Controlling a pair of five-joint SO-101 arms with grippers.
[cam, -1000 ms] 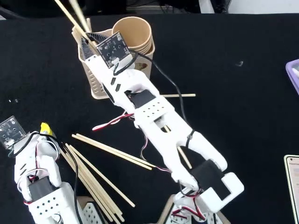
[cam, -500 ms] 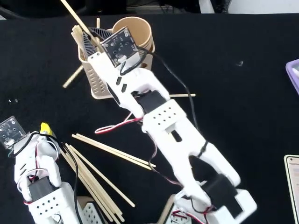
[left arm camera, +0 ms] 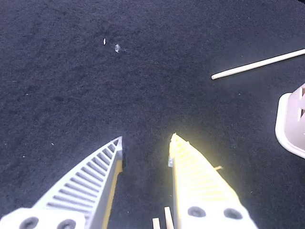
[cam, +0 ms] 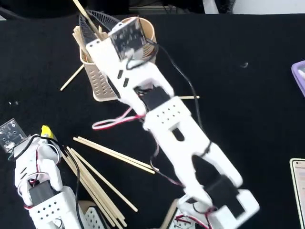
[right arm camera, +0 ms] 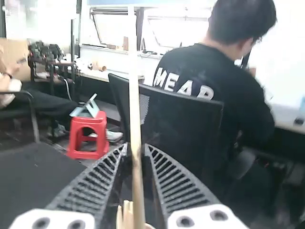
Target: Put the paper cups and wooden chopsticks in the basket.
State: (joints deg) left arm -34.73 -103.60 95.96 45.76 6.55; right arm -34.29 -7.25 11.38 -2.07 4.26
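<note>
The beige slotted basket (cam: 100, 83) stands at the table's back left. Stacked paper cups (cam: 148, 33) sit in it, with several chopsticks upright at its left side. My right gripper (cam: 93, 26) hovers over the basket, shut on one wooden chopstick (cam: 85, 13); the right wrist view shows that stick (right arm camera: 134, 119) upright between the black fingers (right arm camera: 95, 183). A loose chopstick (cam: 71, 78) lies on the table left of the basket. Several more chopsticks (cam: 97, 179) lie at the front left. My left gripper (cam: 44, 132) rests low beside them, open (left arm camera: 145, 143) and holding nothing.
One chopstick (cam: 188, 98) pokes out from under the right arm. In the left wrist view a chopstick (left arm camera: 259, 63) and the basket's corner (left arm camera: 291, 125) lie ahead. A purple tray edge (cam: 299, 76) is at the far right.
The right arm lifted and swung toward the back. One of the two chopsticks it held slipped out and landed on the table left of the basket. The left arm kept still.
</note>
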